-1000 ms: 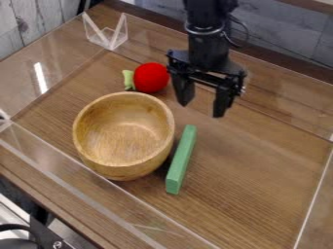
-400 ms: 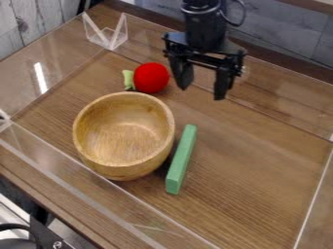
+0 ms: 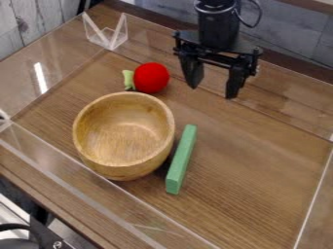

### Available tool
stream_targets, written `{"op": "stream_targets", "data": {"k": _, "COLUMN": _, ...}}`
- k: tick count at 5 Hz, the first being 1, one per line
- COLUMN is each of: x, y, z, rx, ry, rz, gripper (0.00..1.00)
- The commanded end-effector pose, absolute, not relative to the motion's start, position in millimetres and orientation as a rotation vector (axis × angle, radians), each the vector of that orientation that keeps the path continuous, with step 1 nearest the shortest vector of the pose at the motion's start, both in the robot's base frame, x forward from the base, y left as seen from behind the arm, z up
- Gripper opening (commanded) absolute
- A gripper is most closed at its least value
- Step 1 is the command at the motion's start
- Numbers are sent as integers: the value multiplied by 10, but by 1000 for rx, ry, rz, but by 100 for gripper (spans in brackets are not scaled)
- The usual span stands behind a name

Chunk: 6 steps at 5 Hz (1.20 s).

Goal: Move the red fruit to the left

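While the gripper point(image 3: 217, 83) hangs above the wooden table point(image 3: 260, 146) with its jaws spread wide and nothing between them, the red fruit point(image 3: 152, 77) is seen lying free on the tabletop, just beside the gripper on the left of the picture and near the far rim of the wooden bowl point(image 3: 123, 135). A pale green leafy part is seen at the fruit's left edge. No contact between fruit and fingers can be made out.

Two readings are allowed by this: either the fruit is already set down and the task is close to finished, or a grasp is yet to be made. If a grasp is wanted, the open jaws would have to be brought over the fruit, lowered around it and closed, with care taken not to roll so round a thing away.

A flat green bar point(image 3: 181, 159) lies beside the bowl, well apart from the fruit. No brand, label or legible writing is seen anywhere.
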State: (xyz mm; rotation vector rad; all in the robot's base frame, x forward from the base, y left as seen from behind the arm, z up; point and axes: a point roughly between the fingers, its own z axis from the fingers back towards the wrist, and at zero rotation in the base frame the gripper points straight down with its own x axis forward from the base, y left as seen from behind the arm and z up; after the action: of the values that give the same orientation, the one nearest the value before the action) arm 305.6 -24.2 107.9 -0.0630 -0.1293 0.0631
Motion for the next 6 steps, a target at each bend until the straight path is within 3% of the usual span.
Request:
{"op": "stream_targets", "data": {"k": 1, "x": 3156, "y": -194, "z": 1355, "rx": -50, "ry": -217, "rz": 101, "gripper": 100}}
{"op": "stream_targets", "data": {"k": 3, "x": 3092, "y": -340, "z": 1272, "rx": -44, "ry": -187, "rz": 14, "gripper": 100}}
{"op": "stream_targets", "data": {"k": 6, "x": 3162, "y": 1, "z": 1198, "rx": -38, "ry": -156, "rz": -39, "gripper": 100}}
